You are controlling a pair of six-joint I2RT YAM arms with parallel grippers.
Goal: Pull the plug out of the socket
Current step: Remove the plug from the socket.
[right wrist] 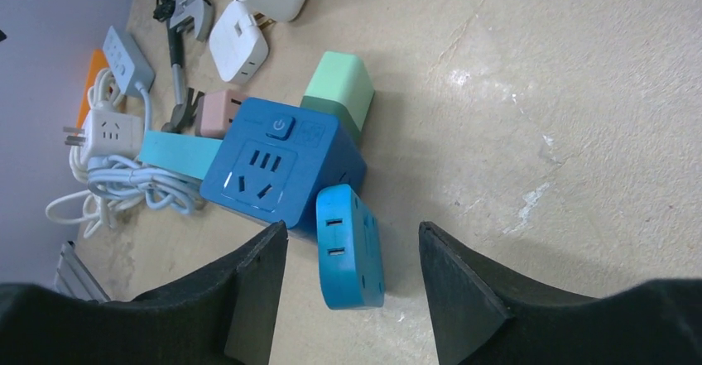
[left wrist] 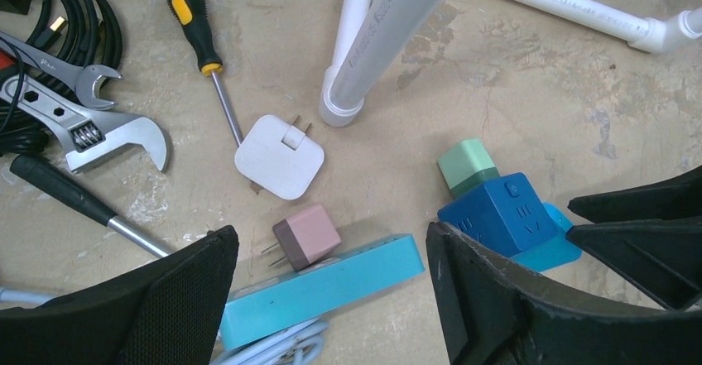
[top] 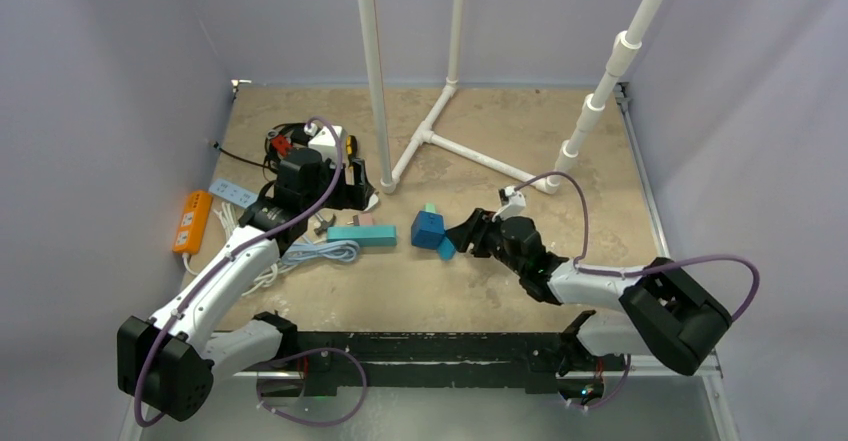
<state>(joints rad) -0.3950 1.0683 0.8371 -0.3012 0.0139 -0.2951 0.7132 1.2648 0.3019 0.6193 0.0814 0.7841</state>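
Right wrist, right claw (right wrist: 352, 226) spread astride plug (right wrist: 348, 253), seemingly untouched, left claw (left wrist: 329, 231) agape, empty

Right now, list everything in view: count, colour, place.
cube socket: one, dark blue, mid-table
green plug: one, green, on the cube's far side
adapter: one, light blue, against the cube's near side
teal strip: one, teal, left of the cube
pink plug: one, pink, at the teal strip's edge
charger: one, white, beyond the pink plug
screwdriver: one, yellow-black handle, far left
wrenches: two, silver, far left
orange strip: one, orange, left edge
grey strip: one, grey, beside the orange one
cable: one coil, light blue, by the teal strip
pipes: several, white, far side
left end effector: black, open, beyond the teal strip
right end effector: black, open, astride the adapter
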